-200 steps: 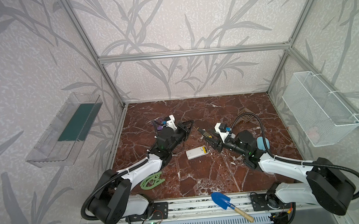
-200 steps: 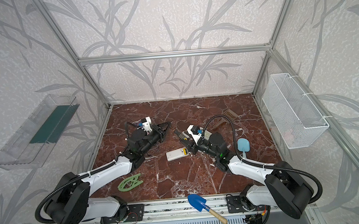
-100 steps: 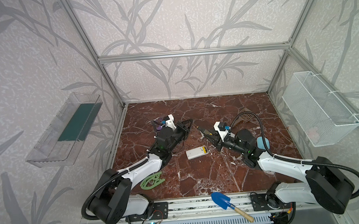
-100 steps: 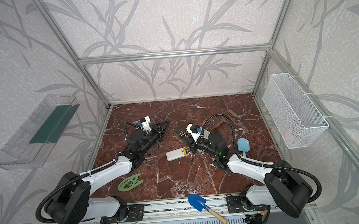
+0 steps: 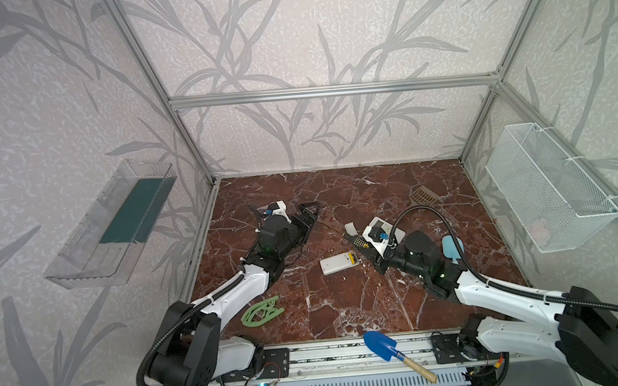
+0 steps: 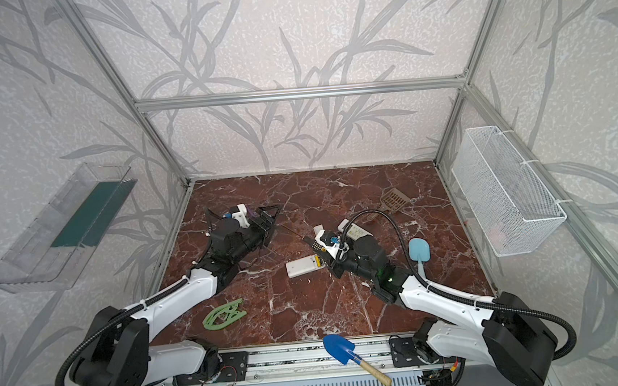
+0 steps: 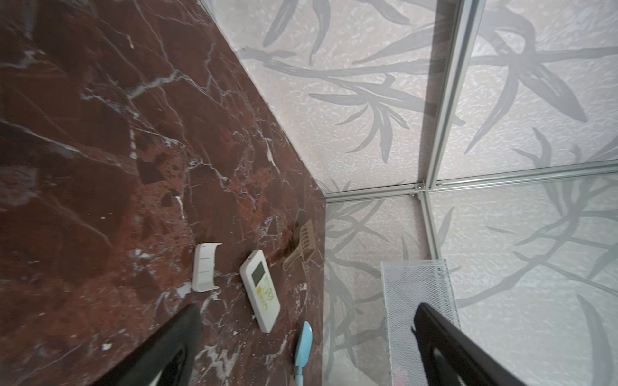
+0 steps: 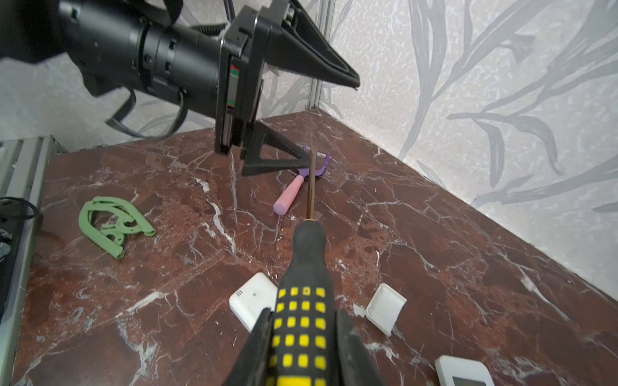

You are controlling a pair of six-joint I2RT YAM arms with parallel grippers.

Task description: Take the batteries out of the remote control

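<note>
Black-and-yellow screwdriver (image 8: 306,254) handle sits clamped in your right gripper (image 8: 304,322), while your left gripper (image 7: 306,309) stands spread wide and empty.

1. The bench (image 5: 337,186) lies bare along the back wall and in the front middle.
2. The screwdriver (image 8: 306,254), clamped in the right pincer (image 8: 303,315), bars the gap to the wide-spread left pincer (image 5: 313,220).
3. A white remote (image 5: 337,264) and a loose cover (image 5: 349,228) clutter the centre.
4. A pink-handled tool (image 8: 289,194) lies just beside the left pincer; a green clip (image 5: 262,312) sits front-left.
</note>
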